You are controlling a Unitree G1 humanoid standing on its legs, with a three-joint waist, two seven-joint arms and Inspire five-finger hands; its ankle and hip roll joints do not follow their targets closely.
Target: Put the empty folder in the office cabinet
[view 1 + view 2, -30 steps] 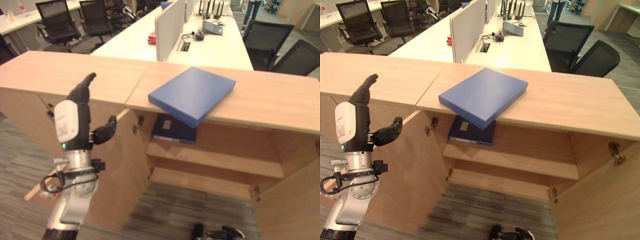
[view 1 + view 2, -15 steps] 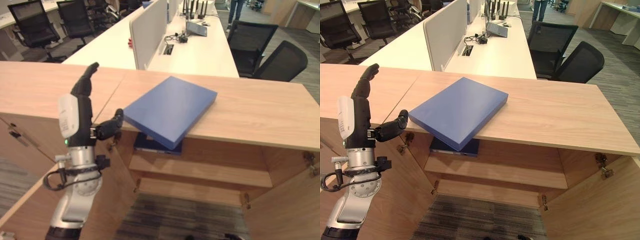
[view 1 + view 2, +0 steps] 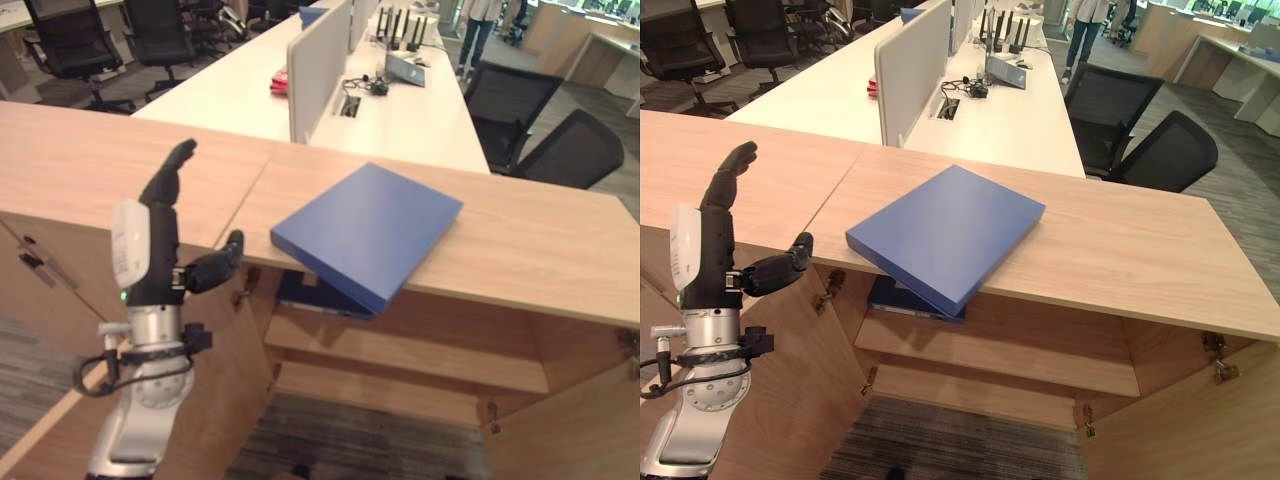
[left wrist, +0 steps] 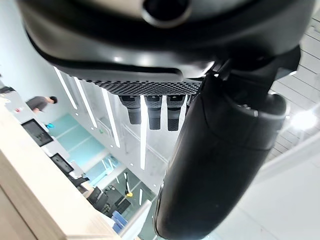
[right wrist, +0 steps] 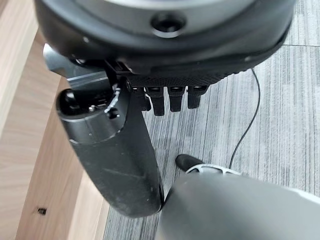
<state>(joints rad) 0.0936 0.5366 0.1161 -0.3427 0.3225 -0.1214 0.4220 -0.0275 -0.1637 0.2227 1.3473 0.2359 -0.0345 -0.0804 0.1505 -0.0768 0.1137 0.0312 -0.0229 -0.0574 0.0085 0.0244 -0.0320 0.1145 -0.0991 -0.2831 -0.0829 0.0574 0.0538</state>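
Observation:
A flat blue folder [image 3: 370, 230] lies on the wooden cabinet top [image 3: 540, 250], with its near corner jutting over the front edge. Under it the cabinet stands open, and a darker blue folder [image 3: 305, 297] lies on the upper shelf [image 3: 420, 355]. My left hand [image 3: 150, 250] is raised upright to the left of the folder, open, its thumb [image 3: 215, 265] pointing toward the folder without touching it. In the left wrist view that hand's fingers [image 4: 148, 112] point straight at the ceiling. My right hand [image 5: 165, 30] hangs over the grey carpet, fingers [image 5: 170, 97] straight, holding nothing.
The cabinet's left door [image 3: 225, 380] swings out just behind my left hand, and the right door [image 3: 580, 430] is open at the lower right. Behind the cabinet runs a white desk [image 3: 420, 120] with a divider panel [image 3: 318, 65]. Black office chairs [image 3: 570, 145] and a standing person [image 3: 480, 25] are farther back.
The whole picture has shifted as the camera moved. My left hand stays raised and open beside the folder, and the folder lies where it was.

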